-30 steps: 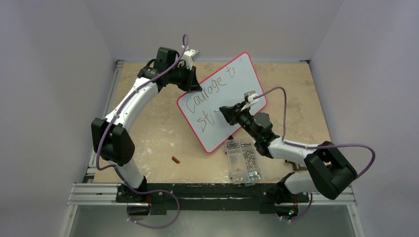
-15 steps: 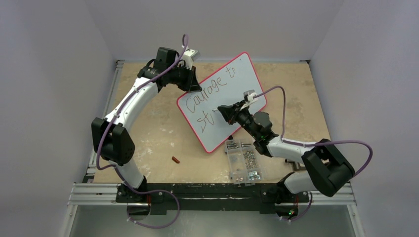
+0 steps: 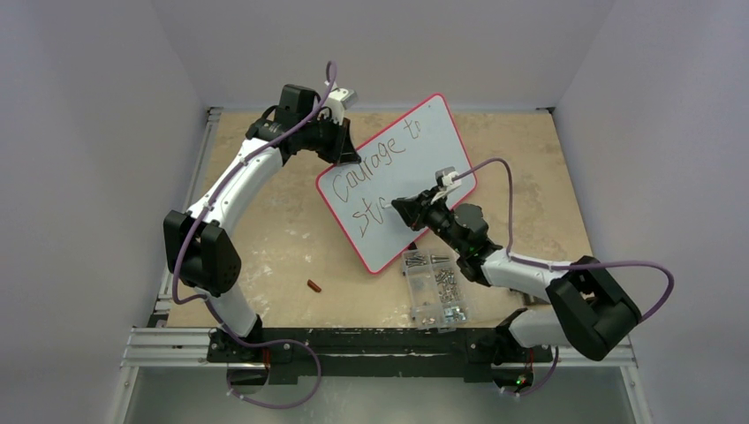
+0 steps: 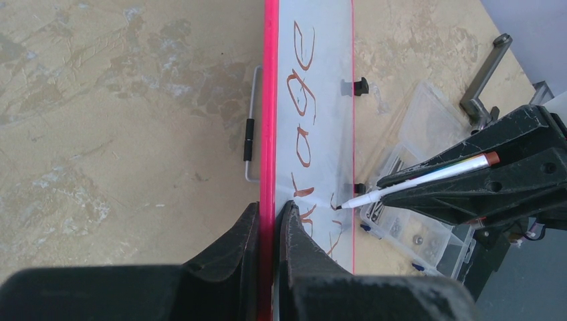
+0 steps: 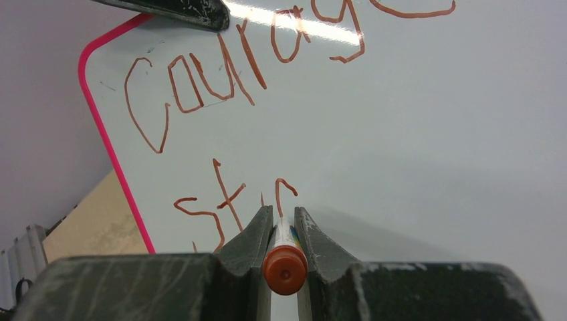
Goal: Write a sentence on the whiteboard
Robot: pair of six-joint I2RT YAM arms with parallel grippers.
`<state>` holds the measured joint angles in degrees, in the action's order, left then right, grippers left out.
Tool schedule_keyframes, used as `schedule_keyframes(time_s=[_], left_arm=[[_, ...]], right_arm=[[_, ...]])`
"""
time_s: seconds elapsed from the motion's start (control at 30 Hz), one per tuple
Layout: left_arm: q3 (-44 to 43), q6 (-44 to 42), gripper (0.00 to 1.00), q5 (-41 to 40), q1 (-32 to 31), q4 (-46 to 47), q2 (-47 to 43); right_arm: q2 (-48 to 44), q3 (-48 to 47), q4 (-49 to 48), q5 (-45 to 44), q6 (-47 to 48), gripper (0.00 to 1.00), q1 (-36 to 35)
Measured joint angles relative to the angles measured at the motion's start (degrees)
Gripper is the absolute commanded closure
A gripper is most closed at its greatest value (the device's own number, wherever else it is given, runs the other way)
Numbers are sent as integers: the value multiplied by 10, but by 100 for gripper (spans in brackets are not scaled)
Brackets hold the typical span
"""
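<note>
The left pincer (image 4: pixel 271 208) is clamped on the red-pink rim of the whiteboard (image 3: pixel 428 155), which stretches away ahead of its fingers. On the board, the sentence (image 3: pixel 380 163) reads "Courage to", with "st" and a started letter beneath. The right pincer (image 5: pixel 283 214) is clamped on a white marker with an orange cap (image 5: pixel 285 266), its tip meeting the board just ahead of the fingers. On the near side of that pincer lies a clear box of screws (image 3: pixel 435 287).

You'll see a clear plastic compartment box of screws (image 3: pixel 435 287) and, well apart, a small reddish-brown cylindrical piece (image 3: pixel 314 284) on the worn beige tabletop (image 3: pixel 283 238).
</note>
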<state>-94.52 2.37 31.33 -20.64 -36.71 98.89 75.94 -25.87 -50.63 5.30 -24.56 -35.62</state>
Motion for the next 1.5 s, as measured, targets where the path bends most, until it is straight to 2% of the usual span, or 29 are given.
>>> schedule_keyframes(time_s=[0.67, 1.07, 1.5], left_arm=[[0, 0, 100, 1, 0, 0, 0], [-3, 0, 100, 0, 0, -2, 2], [-5, 0, 100, 1, -1, -3, 2]], right_arm=[[-1, -57, 62, -33, 31, 100, -1], [-5, -51, 65, -34, 32, 100, -1], [-41, -37, 113, -63, 35, 100, -1]])
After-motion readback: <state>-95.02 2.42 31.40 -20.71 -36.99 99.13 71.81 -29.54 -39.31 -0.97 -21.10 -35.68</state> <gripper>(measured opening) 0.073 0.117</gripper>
